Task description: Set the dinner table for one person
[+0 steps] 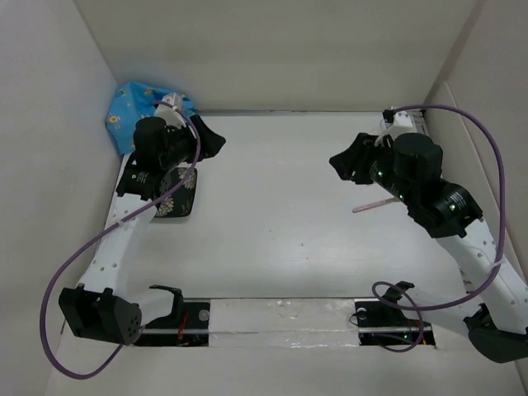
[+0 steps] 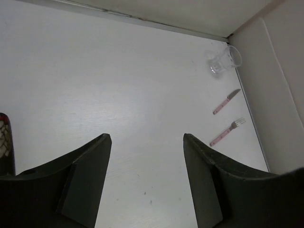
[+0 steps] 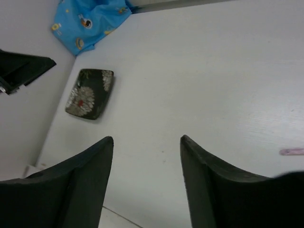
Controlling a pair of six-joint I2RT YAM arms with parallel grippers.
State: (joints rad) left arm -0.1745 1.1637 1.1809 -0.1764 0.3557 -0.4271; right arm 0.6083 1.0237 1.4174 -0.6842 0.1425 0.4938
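Observation:
The white dinner table (image 1: 272, 223) holds a dark floral rectangular plate (image 1: 177, 194) at the left, also in the right wrist view (image 3: 89, 93). A crumpled blue cartoon cloth (image 1: 132, 107) lies in the far left corner. A clear glass (image 2: 223, 61), a pink-handled knife (image 2: 226, 101) and a pink-handled fork (image 2: 227, 132) lie near the right wall. My left gripper (image 1: 210, 144) is open and empty above the table, just beyond the plate. My right gripper (image 1: 346, 165) is open and empty, left of the cutlery. In both wrist views the jaws stand wide apart over bare tabletop.
White walls close in the table at the left, back and right. A pink handle (image 1: 371, 204) shows beside my right arm. The arm bases and purple cables (image 1: 66, 280) sit along the near edge.

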